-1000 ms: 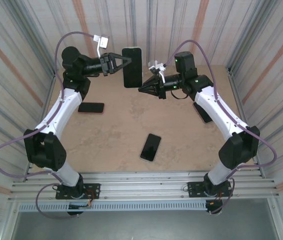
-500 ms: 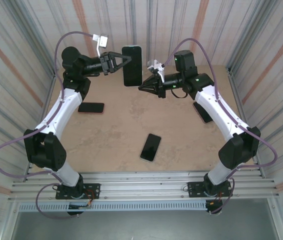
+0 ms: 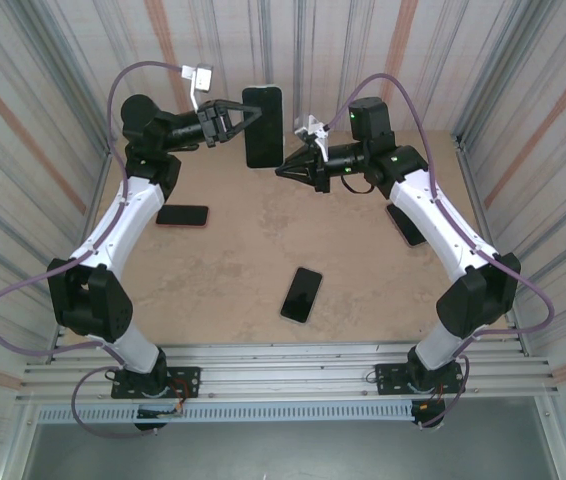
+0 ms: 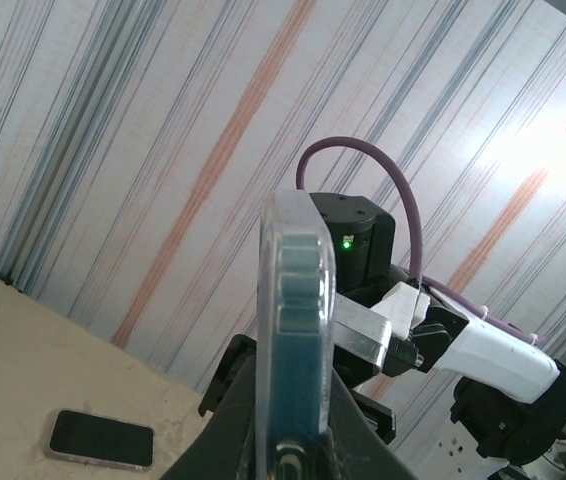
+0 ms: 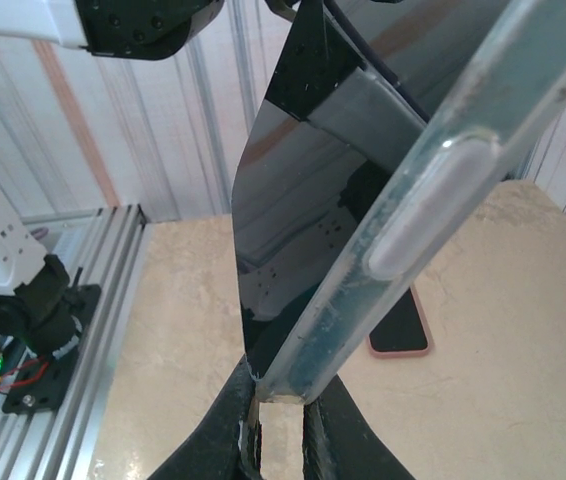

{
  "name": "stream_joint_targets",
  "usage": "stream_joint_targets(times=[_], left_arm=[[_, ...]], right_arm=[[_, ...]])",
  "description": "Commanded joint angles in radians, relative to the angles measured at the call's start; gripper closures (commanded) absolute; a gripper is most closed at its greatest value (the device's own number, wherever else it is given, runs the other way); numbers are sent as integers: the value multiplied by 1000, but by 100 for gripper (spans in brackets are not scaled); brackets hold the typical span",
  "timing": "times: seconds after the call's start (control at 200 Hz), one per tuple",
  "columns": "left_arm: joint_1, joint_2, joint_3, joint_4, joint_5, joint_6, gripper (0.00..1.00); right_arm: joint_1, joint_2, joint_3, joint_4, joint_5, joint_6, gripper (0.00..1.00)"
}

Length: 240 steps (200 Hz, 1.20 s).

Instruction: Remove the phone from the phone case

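While the left end effector [image 3: 249, 116] pinched the phone [image 3: 263, 128] by its left edge, the phone hung upright in the air, well above the far part of the tabletop [image 3: 233, 260]. It sat in its clear case [image 5: 413, 220], whose rim ran edge-on up the left wrist view between that end effector's dark fingers [image 4: 238, 400].

The right end effector [image 3: 283, 172] reached in from the other side, its tips pressed together on the lower right corner of the case. From the right wrist, the fingertips [image 5: 248, 425] met at the bottom end of the translucent rim, with the phone's black glass rising just beside it. Whether the glass had begun to part from the rim could not be told.

Three other handsets lay flat on the tabletop: one on the left [image 3: 182, 215], one near the middle [image 3: 302, 294], and one partly under the right arm [image 3: 406, 226].
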Motion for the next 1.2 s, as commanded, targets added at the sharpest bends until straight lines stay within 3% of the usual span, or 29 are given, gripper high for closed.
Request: stream_joint_targets(times=[0.0,0.907,1.198], left_arm=[[-90,-37,-1,-2,150,-155,100],[-89,-34,-20,36,108,-187,100],[-54,-54,-42,-73,14,-83,100]], right_arm=[[-1,33,55,195,159,36,91],[-5,45,50,147,324,26,91],[-40,-28,-101,405,126,241,85]])
